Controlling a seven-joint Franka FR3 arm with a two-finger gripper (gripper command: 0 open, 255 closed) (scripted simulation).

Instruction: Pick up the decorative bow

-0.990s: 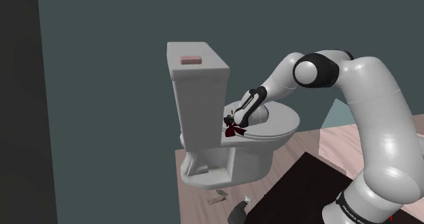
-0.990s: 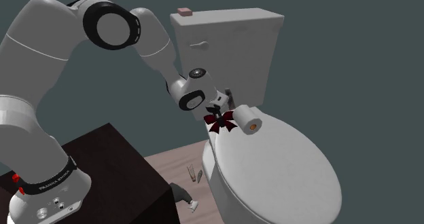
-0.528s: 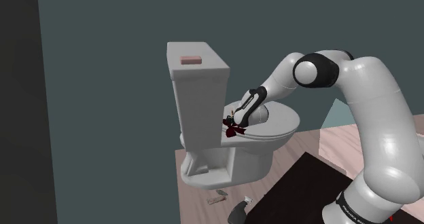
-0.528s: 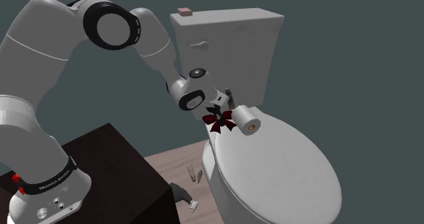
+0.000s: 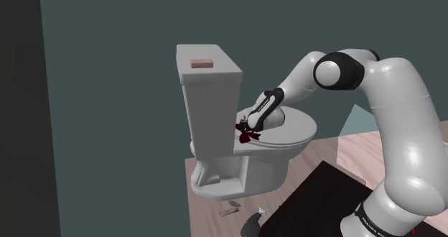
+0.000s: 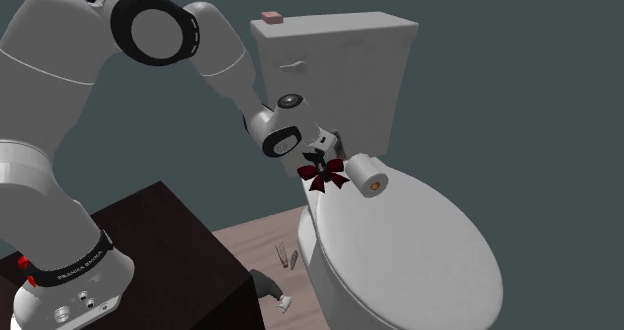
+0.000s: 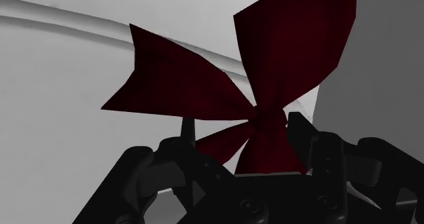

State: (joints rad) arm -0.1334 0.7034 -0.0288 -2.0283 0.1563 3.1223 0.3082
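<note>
The decorative bow [image 5: 248, 136] is dark red with pointed ribbon tails. It is at the back of the closed white toilet lid [image 5: 291, 133], close to the tank [image 5: 209, 99]. My black gripper [image 5: 245, 128] comes down on it from the arm side. From the second exterior view the bow [image 6: 324, 176] hangs under the gripper [image 6: 318, 162], beside a white paper roll [image 6: 366, 175]. In the wrist view the gripper [image 7: 242, 127] is shut on the bow [image 7: 197, 87], its two fingers clasping the knot.
A small pink block [image 5: 200, 62] lies on top of the tank [image 6: 340, 68]. The dark stand [image 6: 150, 268] is below the arm. Small items [image 5: 230, 210] lie on the floor by the toilet base. A grey wall rises behind the toilet.
The fingers have gone from open to shut on the bow's knot. The arm has since risen a little, and the bow has come up slightly with the gripper.
</note>
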